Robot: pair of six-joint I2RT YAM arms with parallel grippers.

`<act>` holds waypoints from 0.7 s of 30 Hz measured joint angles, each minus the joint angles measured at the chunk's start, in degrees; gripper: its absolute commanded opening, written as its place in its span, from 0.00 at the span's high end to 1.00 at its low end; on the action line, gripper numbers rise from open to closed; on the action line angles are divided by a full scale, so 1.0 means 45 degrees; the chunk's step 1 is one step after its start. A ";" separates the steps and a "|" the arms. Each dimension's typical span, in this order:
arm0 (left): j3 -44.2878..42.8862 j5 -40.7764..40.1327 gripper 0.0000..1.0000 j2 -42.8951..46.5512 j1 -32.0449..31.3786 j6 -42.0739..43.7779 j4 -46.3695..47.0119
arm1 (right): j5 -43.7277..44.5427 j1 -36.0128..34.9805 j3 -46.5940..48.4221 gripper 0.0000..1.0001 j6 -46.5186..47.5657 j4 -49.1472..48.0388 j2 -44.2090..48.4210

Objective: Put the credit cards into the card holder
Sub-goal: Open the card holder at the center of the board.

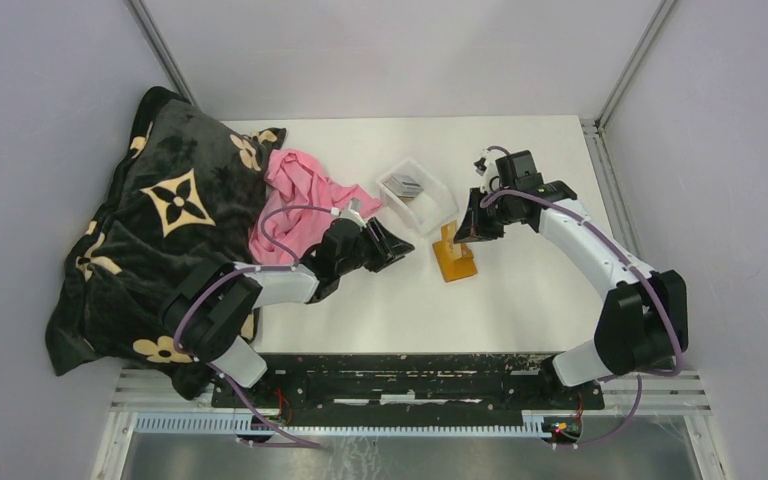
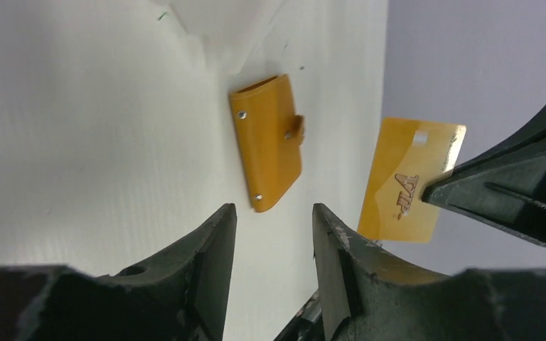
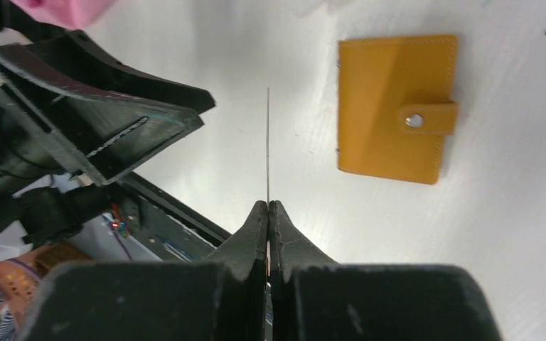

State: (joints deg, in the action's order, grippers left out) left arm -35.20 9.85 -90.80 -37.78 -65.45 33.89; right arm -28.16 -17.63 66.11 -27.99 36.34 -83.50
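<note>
The card holder (image 1: 457, 263) is a small orange wallet lying flat and snapped closed on the white table. It also shows as the card holder (image 2: 266, 142) and the card holder (image 3: 394, 106) in the wrist views. My right gripper (image 1: 472, 230) is shut on a gold credit card (image 2: 407, 181), held upright well above the table near the holder. In the right wrist view that card (image 3: 268, 142) is edge-on, rising from my right gripper (image 3: 268, 207). My left gripper (image 2: 274, 213) is open and empty, pointing at the holder from the left. More cards (image 1: 406, 185) lie in a clear tray.
The clear plastic tray (image 1: 430, 205) sits just behind the holder. A pink cloth (image 1: 295, 195) and a black flower-patterned blanket (image 1: 160, 220) fill the left side. Grey walls enclose the table, with the arm-base rail along the near edge.
</note>
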 measured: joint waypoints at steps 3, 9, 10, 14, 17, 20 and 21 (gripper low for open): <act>-0.0015 -0.0238 0.55 -0.0010 -0.0340 0.0656 -0.0811 | 0.0865 -0.0199 0.0321 0.99 0.0835 0.1175 -0.0515; -0.0869 -0.0544 0.65 -0.0704 -0.1141 0.1710 -0.2186 | 0.2526 -0.1248 0.1200 0.99 0.1899 0.2866 -0.1651; -0.1039 -0.0559 0.66 -0.0831 -0.1224 0.1826 -0.2341 | 0.2744 -0.1375 0.1350 0.99 0.2025 0.3007 -0.1821; -0.1715 -0.0738 0.67 -0.1321 -0.1452 0.2205 -0.2934 | 0.3555 -0.1763 0.1851 0.99 0.2482 0.3473 -0.2380; -0.2176 -0.0850 0.66 -0.1676 -0.1564 0.2438 -0.3424 | 0.4061 -0.1787 0.2016 0.99 0.2705 0.3730 -0.2671; -0.2608 -0.0865 0.64 -0.2035 -0.1637 0.2662 -0.3784 | 0.4415 -0.1787 0.2225 0.99 0.2939 0.3939 -0.3031; -0.2730 -0.0869 0.63 -0.2171 -0.1656 0.2725 -0.3900 | 0.4527 -0.1787 0.2288 0.99 0.2992 0.3968 -0.3143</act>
State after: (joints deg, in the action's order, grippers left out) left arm -47.48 5.93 -100.57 -45.23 -53.19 16.34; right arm -7.79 -25.67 76.40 -14.52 54.19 -97.65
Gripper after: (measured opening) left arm 0.344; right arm 0.016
